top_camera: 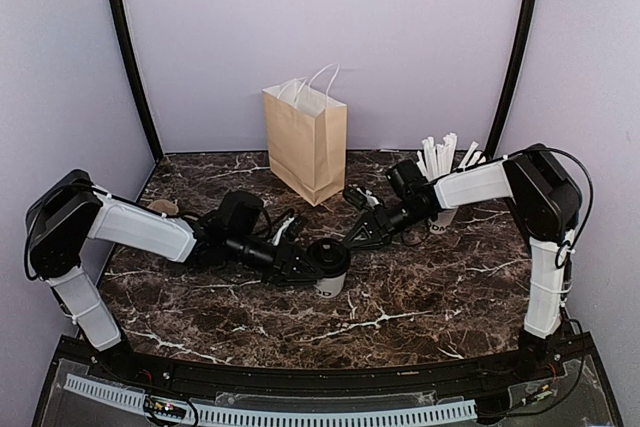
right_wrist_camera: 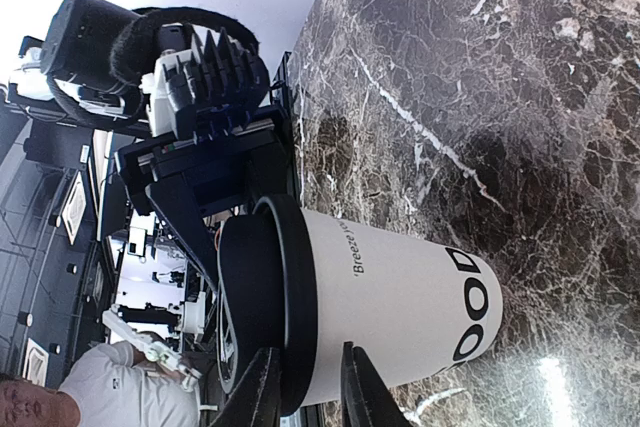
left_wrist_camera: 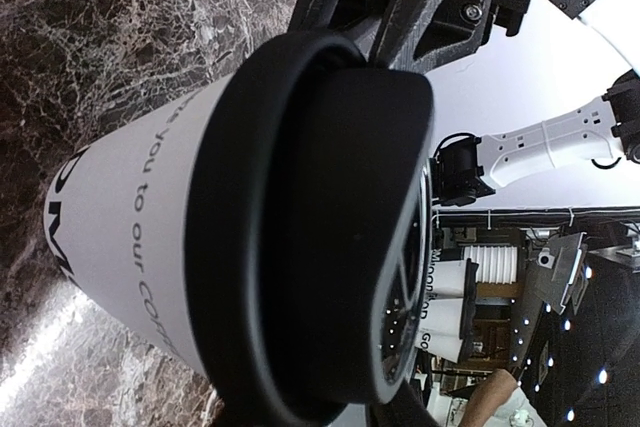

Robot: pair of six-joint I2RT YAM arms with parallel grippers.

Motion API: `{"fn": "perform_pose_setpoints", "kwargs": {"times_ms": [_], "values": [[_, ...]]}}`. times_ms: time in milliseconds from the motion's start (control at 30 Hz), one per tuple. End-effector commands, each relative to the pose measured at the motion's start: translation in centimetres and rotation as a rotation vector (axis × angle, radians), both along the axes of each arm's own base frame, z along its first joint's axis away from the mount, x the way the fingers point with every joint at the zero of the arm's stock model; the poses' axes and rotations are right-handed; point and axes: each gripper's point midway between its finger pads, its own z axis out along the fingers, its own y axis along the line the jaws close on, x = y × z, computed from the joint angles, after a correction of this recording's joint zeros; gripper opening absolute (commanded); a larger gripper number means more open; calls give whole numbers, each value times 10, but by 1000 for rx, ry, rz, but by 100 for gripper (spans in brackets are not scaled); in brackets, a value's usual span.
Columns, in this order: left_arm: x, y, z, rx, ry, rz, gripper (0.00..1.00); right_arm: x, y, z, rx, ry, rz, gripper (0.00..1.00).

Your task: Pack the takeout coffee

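Observation:
The takeout coffee [top_camera: 331, 277] is a white paper cup with dark lettering and a black lid [top_camera: 328, 255]. It stands upright on the dark marble table [top_camera: 400, 317], near the middle. My left gripper [top_camera: 308, 263] reaches it from the left at lid height. The cup [left_wrist_camera: 140, 237] and lid [left_wrist_camera: 320, 227] fill the left wrist view and hide my own fingers. My right gripper [top_camera: 352, 239] comes in from the right. In the right wrist view its two fingertips [right_wrist_camera: 310, 387] straddle the lid rim of the cup [right_wrist_camera: 400, 297]. One pad lies on the lid, the other on the wall just below. The left gripper's fingers [right_wrist_camera: 183, 235] show beyond the lid.
A brown paper bag [top_camera: 305, 142] with white handles stands upright behind the cup. A second white cup [top_camera: 442, 219] holding wrapped straws [top_camera: 440, 155] sits at the right, under my right arm. A small tan object [top_camera: 163, 207] lies at the far left.

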Motion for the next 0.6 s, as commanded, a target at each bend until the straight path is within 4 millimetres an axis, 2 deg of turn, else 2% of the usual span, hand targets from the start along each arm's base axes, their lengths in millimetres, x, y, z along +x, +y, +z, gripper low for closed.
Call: {"fn": "perform_pose_setpoints", "kwargs": {"times_ms": [0, 67, 167, 233, 367, 433, 567], "values": [[6, 83, -109, 554, 14, 181, 32, -17, -5, -45, -174, -3, 11, 23], [16, 78, -91, 531, -55, 175, 35, -18, -4, -35, -139, -8, 28, 25], [31, 65, -55, 457, -160, 173, 40, -18, -2, -8, -61, -50, 63, 32], [39, 57, -18, 377, -253, 170, 43, -16, -2, 10, -19, -108, 80, 36], [44, 46, 38, 249, -380, 162, 49, -11, -4, 39, 47, -147, 74, 40], [44, 42, 58, 192, -411, 169, 51, -11, -4, 44, 54, -151, 70, 40], [44, 47, 69, 179, -422, 205, 53, -13, -6, 41, 47, -140, 71, 42]]}}
